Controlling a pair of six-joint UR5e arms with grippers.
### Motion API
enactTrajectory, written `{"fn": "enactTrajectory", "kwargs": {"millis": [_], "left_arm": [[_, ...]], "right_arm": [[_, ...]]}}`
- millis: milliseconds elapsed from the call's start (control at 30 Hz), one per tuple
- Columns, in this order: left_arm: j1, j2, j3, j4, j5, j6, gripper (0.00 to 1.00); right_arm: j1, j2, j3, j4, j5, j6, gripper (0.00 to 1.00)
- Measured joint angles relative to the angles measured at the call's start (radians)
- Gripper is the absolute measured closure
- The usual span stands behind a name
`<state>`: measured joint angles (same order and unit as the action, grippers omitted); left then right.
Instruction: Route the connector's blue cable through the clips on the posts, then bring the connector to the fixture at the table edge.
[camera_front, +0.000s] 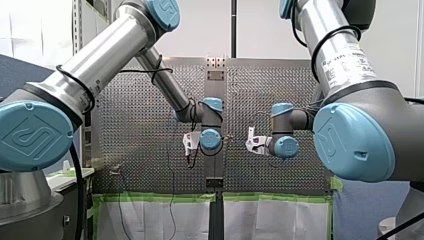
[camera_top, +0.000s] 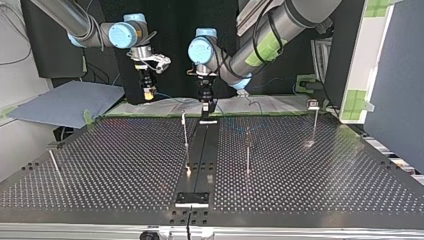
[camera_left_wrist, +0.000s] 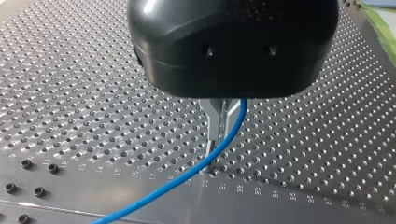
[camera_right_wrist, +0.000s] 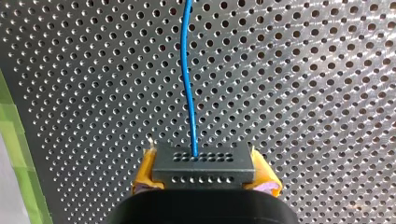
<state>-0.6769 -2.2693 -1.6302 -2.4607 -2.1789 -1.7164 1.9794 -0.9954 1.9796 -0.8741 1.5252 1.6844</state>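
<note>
Right wrist view: the right hand (camera_right_wrist: 203, 173) holds the connector (camera_right_wrist: 203, 164), a dark block w/ two rows of small holes, clamped btw. its yellow pads (camera_right_wrist: 145, 173), one pad on each short side. The blue cable (camera_right_wrist: 187, 84) leaves the middle of the connector's upper row and runs straight ahead of the hand over the perforated bench (camera_right_wrist: 303, 93), w/ a slight bend partway. Green tape (camera_right_wrist: 14, 154) edges the bench beside the hand.

Left wrist view: the left hand (camera_left_wrist: 218, 140), black-housed, has its metal fingers (camera_left_wrist: 214, 123) drawn narrow on the cable. The cable passes down along them, leaves at the tips and trails off low over the bench. The tips stand very close to the bench; contact cannot be told.

Top view: both hands hang over the far edge of the bench. The right hand is at the view's left and held higher. The left hand is near the middle and lower, above the far end of the dark centre strip (camera_top: 205, 150). Thin posts (camera_top: 247, 150) stand upright on the bench, nearer the camera than either hand. The fixture (camera_top: 192, 198) sits at the near edge, well apart from the connector.

Front view: the hands are apart, one on each side of the centre strip.
</note>
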Motion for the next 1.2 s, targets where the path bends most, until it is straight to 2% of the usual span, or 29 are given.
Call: {"fn": "enactTrajectory", "kwargs": {"millis": [333,733,833,1200], "left_arm": [[0.000,0.000,0.000,0.000,0.000,0.000,1.00],[-0.001,0.000,0.000,0.000,0.001,0.000,1.00],[0.001,0.000,0.000,0.000,-0.001,0.000,1.00],[0.000,0.000,0.000,0.000,0.000,0.000,1.00]], "right_arm": [[-0.002,0.000,-0.001,0.000,0.000,0.000,1.00],[-0.023,0.001,-0.007,-0.002,-0.003,0.001,1.00],[-0.007,0.001,-0.002,0.000,-0.001,0.000,1.00],[-0.007,0.000,-0.003,-0.001,-0.001,0.000,1.00]]}}
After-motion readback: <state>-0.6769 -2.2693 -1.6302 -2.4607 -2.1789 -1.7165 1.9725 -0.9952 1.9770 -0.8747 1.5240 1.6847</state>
